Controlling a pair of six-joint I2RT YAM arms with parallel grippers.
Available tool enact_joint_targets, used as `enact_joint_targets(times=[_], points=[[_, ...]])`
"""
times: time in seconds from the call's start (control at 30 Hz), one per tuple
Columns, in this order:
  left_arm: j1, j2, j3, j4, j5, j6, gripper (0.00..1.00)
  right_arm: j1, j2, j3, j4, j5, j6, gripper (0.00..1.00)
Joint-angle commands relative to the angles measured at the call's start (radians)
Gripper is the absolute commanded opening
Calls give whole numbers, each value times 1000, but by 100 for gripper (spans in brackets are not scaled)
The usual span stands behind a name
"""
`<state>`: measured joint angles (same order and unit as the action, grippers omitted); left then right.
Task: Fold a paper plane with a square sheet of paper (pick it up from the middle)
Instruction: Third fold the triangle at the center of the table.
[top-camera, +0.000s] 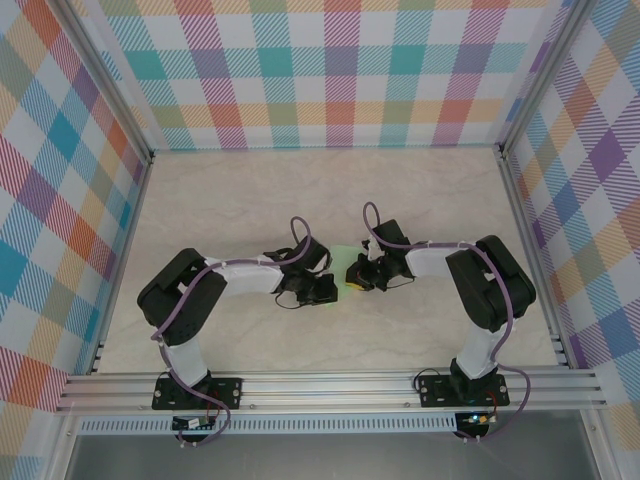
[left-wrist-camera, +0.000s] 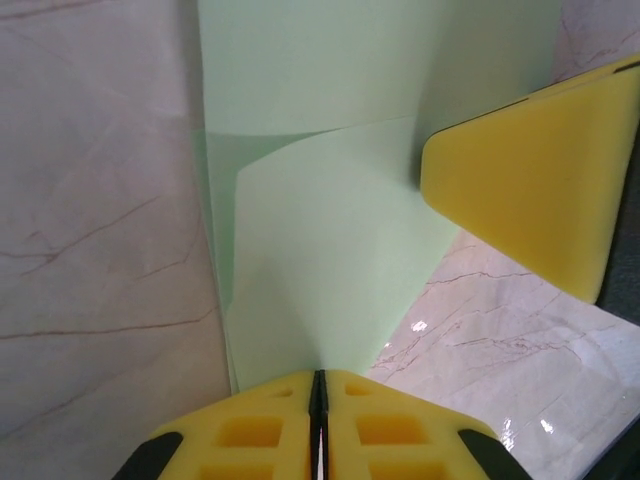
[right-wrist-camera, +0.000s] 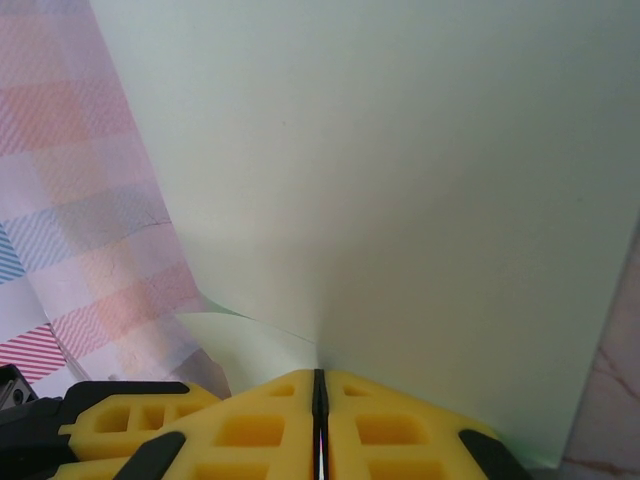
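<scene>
Pale-green paper (left-wrist-camera: 330, 250), smooth, creased, mid-frame; left gripper (left-wrist-camera: 318, 378) and right gripper (right-wrist-camera: 318, 376) each clamped its edge; arms hid most from above.

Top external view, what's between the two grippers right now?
The square sheet of paper spans the gap there, pale green. In the wrist views, the left gripper and the right gripper are each shut on it.

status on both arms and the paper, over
Left gripper shut on the square sheet of paper. Right gripper shut on it too. Sheet bent between them.
</scene>
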<state>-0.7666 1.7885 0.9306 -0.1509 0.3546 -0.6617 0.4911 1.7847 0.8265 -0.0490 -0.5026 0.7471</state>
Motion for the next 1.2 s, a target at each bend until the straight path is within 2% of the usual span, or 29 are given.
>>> enact_joint_targets(times=[0.0,0.2,0.33,0.7,1.0,1.17], points=[[4,30,-62,-44,-46,1,9,-2,-47,10,-74,40,-14,11],[4,29,-90,-42,-72,-2,8,7,-143,-27,-47,-17,-16,11],[5,30,-90,-37,-71,-7,7,34,-156,-51,-36,-8,7,10],[5,23,-82,-42,-71,-7,7,116,-78,-64,56,-10,62,9],[4,28,-82,-49,-78,-4,7,118,14,-86,80,53,75,9],[5,22,-81,-71,-95,8,6,115,-1,-91,56,106,80,10]])
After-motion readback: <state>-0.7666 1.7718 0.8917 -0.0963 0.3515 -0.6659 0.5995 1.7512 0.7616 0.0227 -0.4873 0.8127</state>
